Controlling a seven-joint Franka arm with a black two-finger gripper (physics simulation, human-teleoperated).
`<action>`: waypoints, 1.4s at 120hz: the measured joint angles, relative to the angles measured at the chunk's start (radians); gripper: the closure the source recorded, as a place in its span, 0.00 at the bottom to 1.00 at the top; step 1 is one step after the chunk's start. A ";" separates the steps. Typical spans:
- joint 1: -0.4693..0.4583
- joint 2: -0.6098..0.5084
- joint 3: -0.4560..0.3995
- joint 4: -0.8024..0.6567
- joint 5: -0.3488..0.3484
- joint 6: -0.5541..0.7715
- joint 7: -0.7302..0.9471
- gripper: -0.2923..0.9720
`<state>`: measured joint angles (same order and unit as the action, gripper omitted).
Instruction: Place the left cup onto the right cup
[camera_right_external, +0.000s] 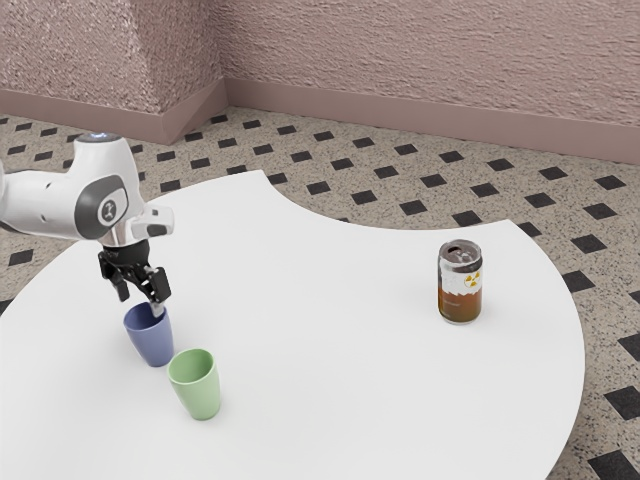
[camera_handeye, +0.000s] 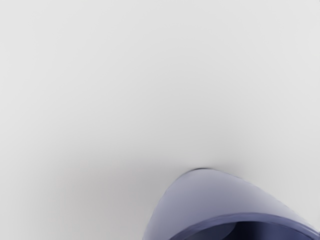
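Even bright light, soft shadow nr blue cup (camera_right_external: 148, 338).

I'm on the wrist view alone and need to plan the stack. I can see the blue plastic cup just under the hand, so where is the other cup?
Observer: A light green plastic cup stands upright on the white round table. It is close beside the blue plastic cup, toward the exterior view's right and nearer that camera, and the two look apart.
Operator: Is the hand gripping the blue one?
Observer: No. The black two-finger gripper hangs at the blue cup's rim with its fingers open, and the cup rests on the table.
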<state>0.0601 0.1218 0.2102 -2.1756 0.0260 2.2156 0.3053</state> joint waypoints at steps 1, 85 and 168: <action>0.000 0.000 0.000 0.000 0.000 0.000 0.001 0.25; -0.005 -0.012 0.001 -0.038 -0.007 0.023 0.019 0.38; 0.014 -0.013 0.002 -0.038 -0.012 0.027 0.013 0.63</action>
<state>0.0737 0.1090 0.2117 -2.2135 0.0139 2.2425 0.3182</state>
